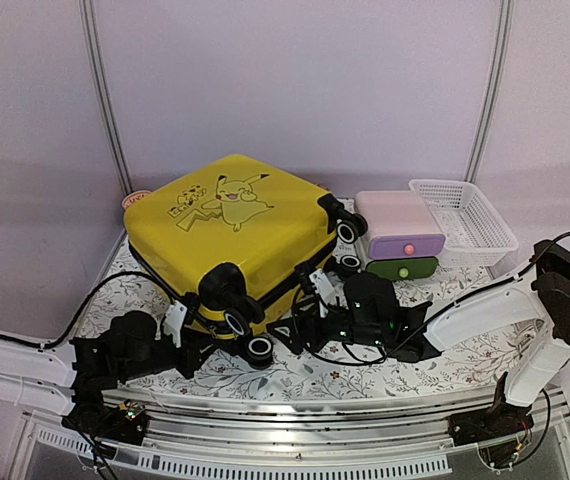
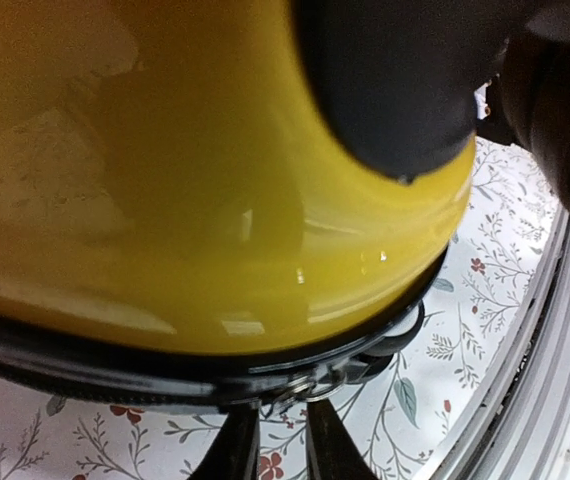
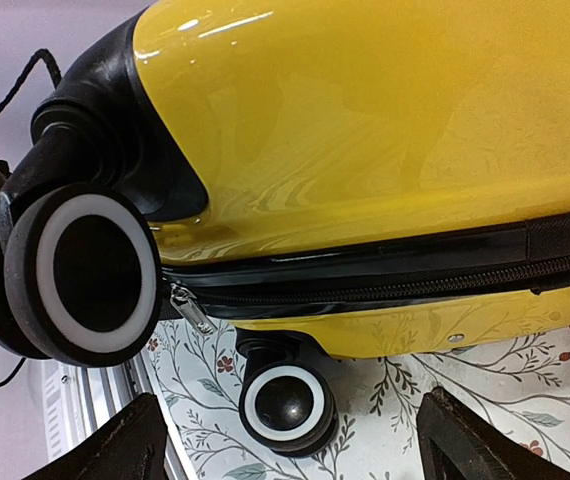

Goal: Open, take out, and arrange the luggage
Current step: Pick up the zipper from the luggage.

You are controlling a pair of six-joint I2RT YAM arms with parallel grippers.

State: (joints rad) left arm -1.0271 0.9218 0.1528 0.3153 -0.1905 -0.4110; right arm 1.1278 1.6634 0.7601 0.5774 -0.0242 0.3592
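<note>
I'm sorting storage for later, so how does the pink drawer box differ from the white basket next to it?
The drawer box is solid and closed, pink over purple and green drawers; the basket is open-topped white mesh. The drawer box sits right beside the suitcase; the basket lies farther right. Both are rectangular, side by side.

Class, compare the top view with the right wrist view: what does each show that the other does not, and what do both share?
Only the top view shows the cartoon drawing on the suitcase, the drawer box and the white basket. Only the right wrist view shows the metal zipper pull at the seam. Both show the suitcase's glossy yellow side and its wheels.
</note>
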